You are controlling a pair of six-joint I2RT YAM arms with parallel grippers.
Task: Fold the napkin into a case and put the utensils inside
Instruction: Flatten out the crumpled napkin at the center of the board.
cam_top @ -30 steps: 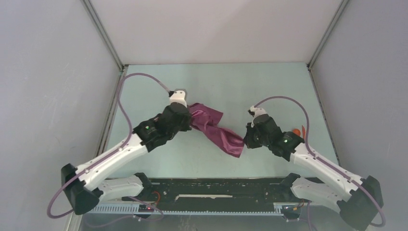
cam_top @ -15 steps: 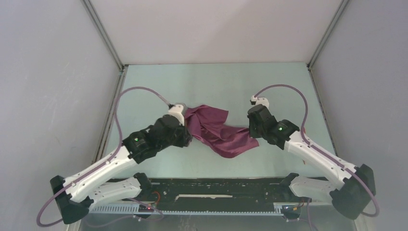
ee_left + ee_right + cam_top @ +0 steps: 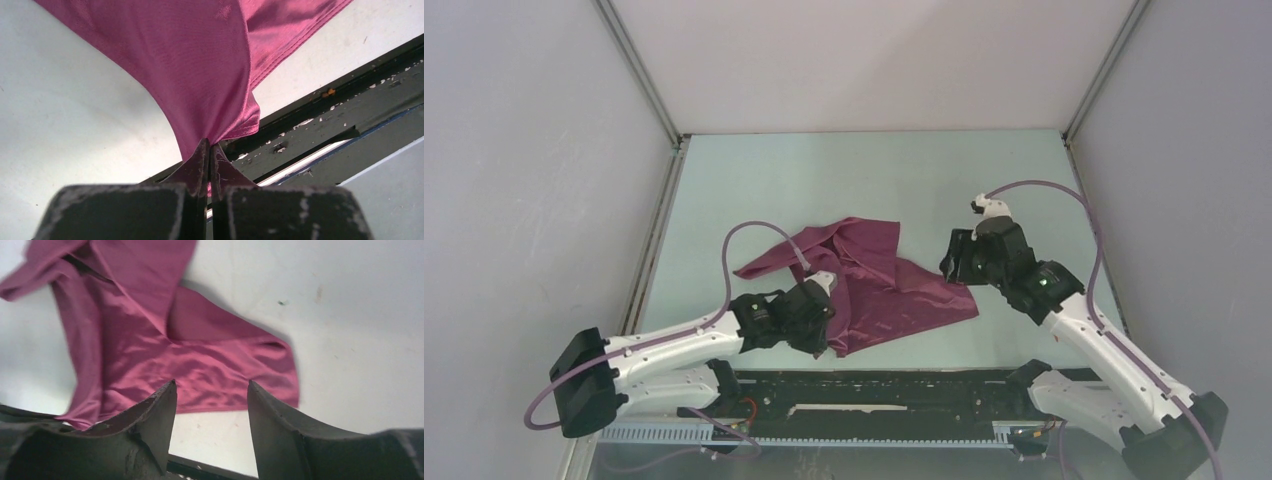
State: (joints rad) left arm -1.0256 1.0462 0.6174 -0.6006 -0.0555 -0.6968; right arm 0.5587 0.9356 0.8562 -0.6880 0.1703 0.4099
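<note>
The crumpled maroon napkin (image 3: 874, 280) is laid at the middle of the table (image 3: 824, 180). Its 6 o'clock corner is pinched by the left hand (image 3: 207, 150). The right hand (image 3: 211, 385) is held spread and empty at its 3 o'clock edge.

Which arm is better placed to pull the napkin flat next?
Left, I judge: the left fingers are shut on a corner of the napkin, while the right fingers stand open above it, holding nothing.
</note>
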